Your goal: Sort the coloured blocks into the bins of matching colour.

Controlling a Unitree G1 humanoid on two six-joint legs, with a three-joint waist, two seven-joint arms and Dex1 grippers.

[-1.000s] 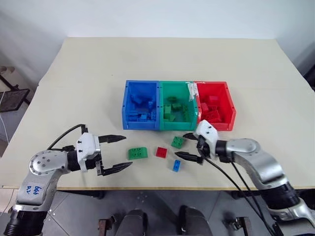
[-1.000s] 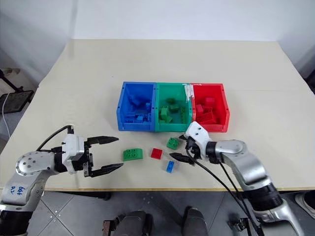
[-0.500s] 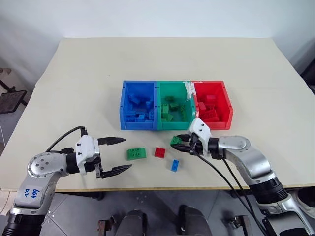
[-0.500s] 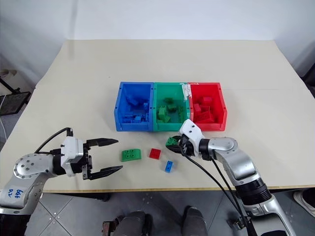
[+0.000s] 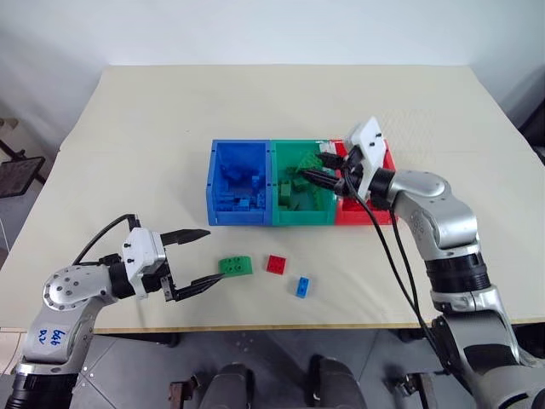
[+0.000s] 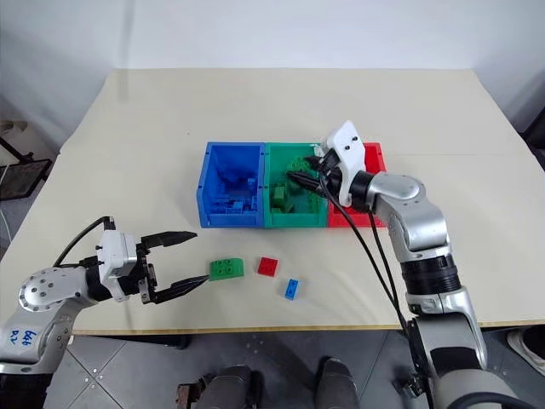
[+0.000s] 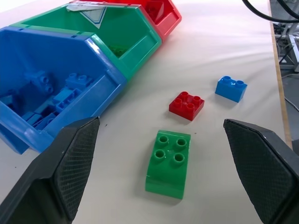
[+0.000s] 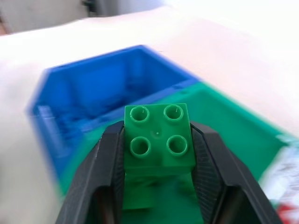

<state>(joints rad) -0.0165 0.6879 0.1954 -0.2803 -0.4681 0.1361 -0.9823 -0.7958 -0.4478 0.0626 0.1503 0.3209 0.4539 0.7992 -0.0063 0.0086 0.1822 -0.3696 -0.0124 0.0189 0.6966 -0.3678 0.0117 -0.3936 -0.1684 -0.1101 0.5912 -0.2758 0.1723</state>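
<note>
A wide beige table (image 5: 255,119) takes up most of the scene, pushed toward a plain white wall (image 5: 255,30); grey floor tiles (image 5: 128,375) show under its near edge. Dark frames of some furniture stand on the floor off the table's left side (image 5: 17,166).

The bins (image 5: 242,220) sit near the table's middle, joined in a row: blue on the left, green (image 5: 300,217) in the centre, red (image 5: 364,217) on the right, each with bricks of its own colour inside.

The right gripper (image 8: 156,182) hangs over the green bin, on the side toward the red one, its fingers pinched on a square green brick (image 8: 158,135), studs up.

The left gripper (image 5: 194,258) is in front of the bins, toward the blue end and well apart from them, its fingers spread wide with nothing between.

Three loose bricks lie on the table in front of the bins: an oblong green one (image 5: 236,266) just beside the left fingertips, a red one (image 5: 277,263) before the green bin, and a small blue one (image 5: 303,286) nearest the table's front edge.
</note>
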